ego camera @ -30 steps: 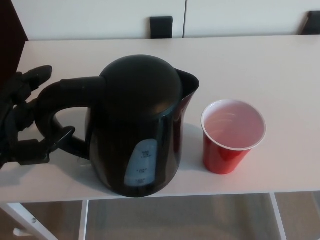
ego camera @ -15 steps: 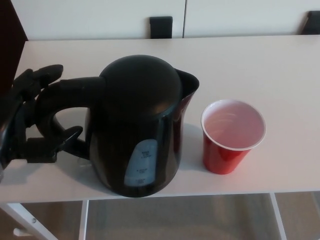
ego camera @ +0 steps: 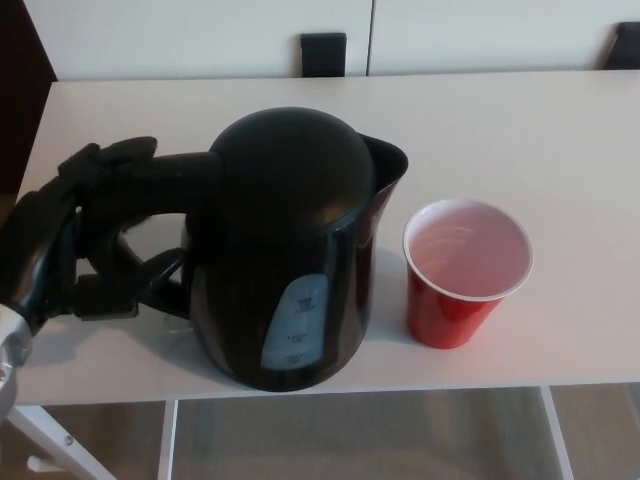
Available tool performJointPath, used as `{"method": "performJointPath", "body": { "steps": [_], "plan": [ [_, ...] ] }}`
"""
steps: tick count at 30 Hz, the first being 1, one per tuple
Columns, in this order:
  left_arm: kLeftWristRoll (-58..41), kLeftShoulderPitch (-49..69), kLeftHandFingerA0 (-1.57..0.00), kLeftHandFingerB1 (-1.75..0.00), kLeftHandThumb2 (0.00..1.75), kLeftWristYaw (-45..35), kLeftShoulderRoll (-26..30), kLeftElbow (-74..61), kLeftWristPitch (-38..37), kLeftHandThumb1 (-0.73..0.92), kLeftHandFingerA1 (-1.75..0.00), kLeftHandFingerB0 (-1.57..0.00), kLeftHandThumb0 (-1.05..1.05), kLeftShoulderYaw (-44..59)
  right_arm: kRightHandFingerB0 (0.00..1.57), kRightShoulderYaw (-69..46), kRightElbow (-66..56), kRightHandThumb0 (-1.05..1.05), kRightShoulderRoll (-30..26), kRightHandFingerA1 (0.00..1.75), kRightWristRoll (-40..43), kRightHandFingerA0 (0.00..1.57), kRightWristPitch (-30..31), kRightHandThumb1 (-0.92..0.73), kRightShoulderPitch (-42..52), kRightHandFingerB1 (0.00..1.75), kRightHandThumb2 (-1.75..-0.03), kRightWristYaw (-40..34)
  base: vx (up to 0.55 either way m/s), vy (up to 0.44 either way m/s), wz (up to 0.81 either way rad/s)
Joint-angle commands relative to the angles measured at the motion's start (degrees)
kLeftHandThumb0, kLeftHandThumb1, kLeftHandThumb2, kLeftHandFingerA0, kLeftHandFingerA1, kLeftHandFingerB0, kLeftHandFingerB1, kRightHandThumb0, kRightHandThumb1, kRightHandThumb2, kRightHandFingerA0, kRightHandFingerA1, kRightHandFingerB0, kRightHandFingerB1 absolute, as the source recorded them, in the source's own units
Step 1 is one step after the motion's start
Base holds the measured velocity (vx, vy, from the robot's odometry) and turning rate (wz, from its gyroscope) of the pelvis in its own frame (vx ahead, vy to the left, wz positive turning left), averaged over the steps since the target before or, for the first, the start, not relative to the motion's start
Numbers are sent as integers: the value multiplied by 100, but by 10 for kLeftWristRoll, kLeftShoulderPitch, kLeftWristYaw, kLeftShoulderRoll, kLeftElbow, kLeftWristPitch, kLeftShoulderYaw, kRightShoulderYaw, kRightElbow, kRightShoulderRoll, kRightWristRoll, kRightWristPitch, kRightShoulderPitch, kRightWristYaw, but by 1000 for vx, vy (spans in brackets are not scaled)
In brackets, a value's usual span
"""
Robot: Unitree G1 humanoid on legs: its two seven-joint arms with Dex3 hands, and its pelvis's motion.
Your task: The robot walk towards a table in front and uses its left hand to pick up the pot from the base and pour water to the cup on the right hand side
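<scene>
A black electric pot (ego camera: 290, 250) stands near the front edge of the white table (ego camera: 560, 130), spout pointing right. No base shows beneath it. Its looped handle (ego camera: 150, 175) sticks out to the left. My left hand (ego camera: 70, 240) is closing around that handle, with fingers (ego camera: 105, 158) over the top bar and the thumb (ego camera: 135, 285) under the lower curve. A red cup (ego camera: 465, 265) with a white inside stands upright just right of the pot, a small gap between them. My right hand does not show.
The table's front edge runs just below the pot and cup. Two dark brackets show behind the far edge. A white table leg (ego camera: 40, 440) is at the bottom left.
My left hand has moved right and begun to close around the handle. The pot has shifted slightly to the right, toward the cup. The cup has not moved.
</scene>
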Motion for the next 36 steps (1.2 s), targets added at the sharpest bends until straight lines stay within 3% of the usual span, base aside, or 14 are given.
{"method": "performJointPath", "body": {
  "steps": [1, 4, 5, 6, 7, 8, 15, 17, 29, 32, 36],
  "plan": [
    [30, -15, -121, -42, 64, 26, -12, 41, -54, 83, -122, -68, -27, -2, 50, -1, -1, -39, -10, 55, -3, 73, 4, -65, 4, 44, -59, -1, 0, 0, 0],
    [26, -22, -118, -47, 64, 19, -17, 69, -85, 81, -125, -81, -26, 2, 50, -1, 0, -38, -11, 54, -3, 72, 7, -66, 2, 44, -59, 0, 0, 0, 0],
    [25, -25, -110, -75, 64, 18, -19, 77, -90, 82, -125, -92, -18, 2, 49, -1, -1, -39, -11, 55, -2, 72, 6, -66, 2, 44, -59, 1, 0, 0, 0],
    [24, -28, -110, -75, 64, 17, -21, 85, -94, 82, -125, -92, -18, 2, 49, -2, -2, -39, -10, 55, -1, 72, 5, -66, 2, 44, -59, 1, 0, 0, 0],
    [25, -27, -106, -99, 67, 13, -19, 87, -95, 83, -126, -84, -13, -2, 51, -1, -4, -39, -11, 54, -1, 73, 6, -66, 2, 44, -59, 0, 0, 0, 0],
    [26, -27, -105, -102, 68, 12, -19, 88, -95, 81, -125, -83, -11, -4, 51, -1, -5, -39, -11, 54, -2, 73, 7, -66, 2, 44, -59, -1, 0, 0, 0],
    [10, -24, -105, -106, 71, 2, -23, 85, -89, 79, -135, -79, -12, -7, 50, 0, -2, -40, -13, 54, -3, 72, 1, -67, -4, 45, -59, 2, 0, 0, 0],
    [18, -21, -98, -105, 75, 2, -19, 84, -92, 78, -140, -79, -14, -11, 50, 0, -4, -39, -14, 52, -3, 72, 3, -67, -5, 44, -59, 3, 0, 0, 0],
    [-22, -37, -99, -105, 72, 11, -41, 64, -58, 76, -139, -85, -14, 10, 50, -2, -11, -39, -16, 55, 2, 72, 10, -68, -10, 46, -59, 10, 0, 0, 0],
    [-25, -52, -96, -109, 64, 19, -49, 59, -59, 82, -145, -83, -16, 23, 50, 0, -14, -39, -16, 55, 0, 73, 14, -68, -11, 46, -59, 10, 0, 0, 0],
    [-40, -100, -94, -111, 71, 20, -54, 57, -46, 81, -151, -79, -15, 46, 49, 1, -13, -39, -19, 55, -1, 73, 11, -68, -13, 45, -60, 13, 0, 0, 0]
  ]
}}
